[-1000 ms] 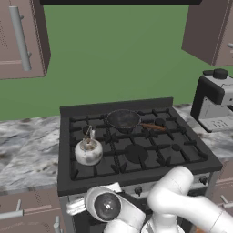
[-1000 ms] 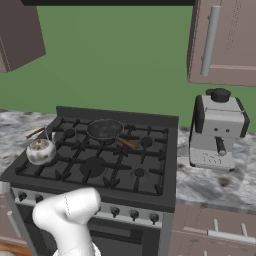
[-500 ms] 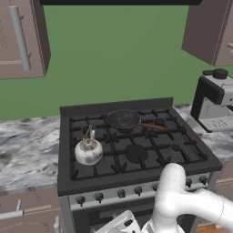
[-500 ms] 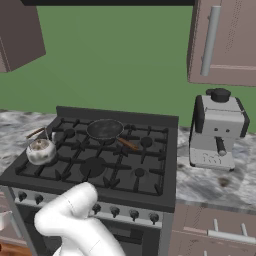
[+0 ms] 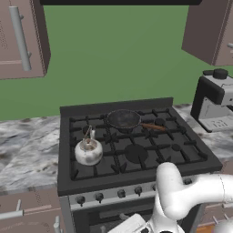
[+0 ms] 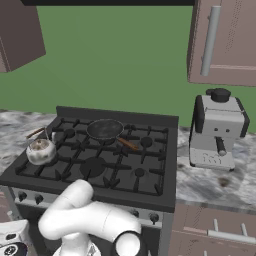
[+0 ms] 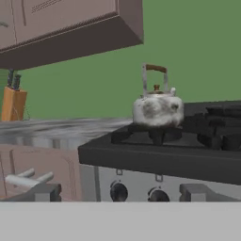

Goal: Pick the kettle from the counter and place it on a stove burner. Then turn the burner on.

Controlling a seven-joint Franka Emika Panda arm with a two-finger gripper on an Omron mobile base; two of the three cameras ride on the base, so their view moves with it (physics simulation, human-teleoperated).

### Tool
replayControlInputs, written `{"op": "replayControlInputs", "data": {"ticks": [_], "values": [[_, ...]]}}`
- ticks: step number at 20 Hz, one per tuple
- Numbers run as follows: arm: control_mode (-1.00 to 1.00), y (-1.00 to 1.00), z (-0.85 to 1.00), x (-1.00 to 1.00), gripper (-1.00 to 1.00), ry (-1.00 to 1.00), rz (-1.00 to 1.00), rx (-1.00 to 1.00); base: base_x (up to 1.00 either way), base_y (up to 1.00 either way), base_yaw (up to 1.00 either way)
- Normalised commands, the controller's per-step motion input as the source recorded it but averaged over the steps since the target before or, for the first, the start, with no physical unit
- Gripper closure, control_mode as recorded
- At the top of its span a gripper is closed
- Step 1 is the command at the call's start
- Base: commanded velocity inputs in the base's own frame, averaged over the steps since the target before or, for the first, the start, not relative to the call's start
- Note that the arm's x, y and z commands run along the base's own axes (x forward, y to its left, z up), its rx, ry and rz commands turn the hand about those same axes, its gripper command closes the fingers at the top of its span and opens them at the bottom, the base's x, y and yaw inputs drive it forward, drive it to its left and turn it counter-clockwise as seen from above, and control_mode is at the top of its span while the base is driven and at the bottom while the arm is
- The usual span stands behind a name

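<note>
kettle (image 5: 88, 150) sitting upright on stove grates, front-left stove burner (image 7: 157, 133), handle arched up. counter (image 5: 27, 150) just beside it on left. frying pan (image 5: 124, 119) on back burner, well apart from kettle. coffee machine (image 6: 217, 129) on counter right of stove. my gripper (image 7: 120, 192) down low facing knobs (image 7: 118, 191), jaws spread wide, holding nothing.

The white arm (image 5: 191, 195) folds low, its elbow bulging up and the forearm dropping down toward the floor. From the right base view, that same arm (image 6: 85, 217) curls down and to the left. In the hand view, the gripper (image 7: 120, 192) looks out level, jaws spread wide apart, nothing between the two dark fingertips (image 7: 44, 192).
</note>
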Motion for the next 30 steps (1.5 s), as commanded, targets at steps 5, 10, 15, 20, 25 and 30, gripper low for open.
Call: {"op": "replayControlInputs", "data": {"ticks": [5, 10, 15, 20, 25, 30], "values": [[-1.0, 0.32, 0.0, 0.06, -1.0, -0.01, -0.03, 0.0, 0.0, 0.0, 0.0], [-1.0, 0.52, 0.0, 0.22, -1.0, -0.02, -0.12, 0.04, 0.0, 0.0, 0.0], [-1.0, 0.21, -0.02, 0.17, -1.0, -0.01, -0.09, 0.07, 0.0, 0.0, 0.0], [-1.0, 0.0, 0.0, 0.0, -1.0, 0.0, -0.01, 0.01, 0.0, 0.0, 0.0], [-1.0, 0.0, 0.0, 0.15, -1.0, 0.0, 0.0, 0.0, 0.0, 0.0, 0.0], [-1.0, -0.07, 0.0, 0.21, -1.0, 0.0, 0.0, 0.0, 0.0, 0.0, 0.0]]}}
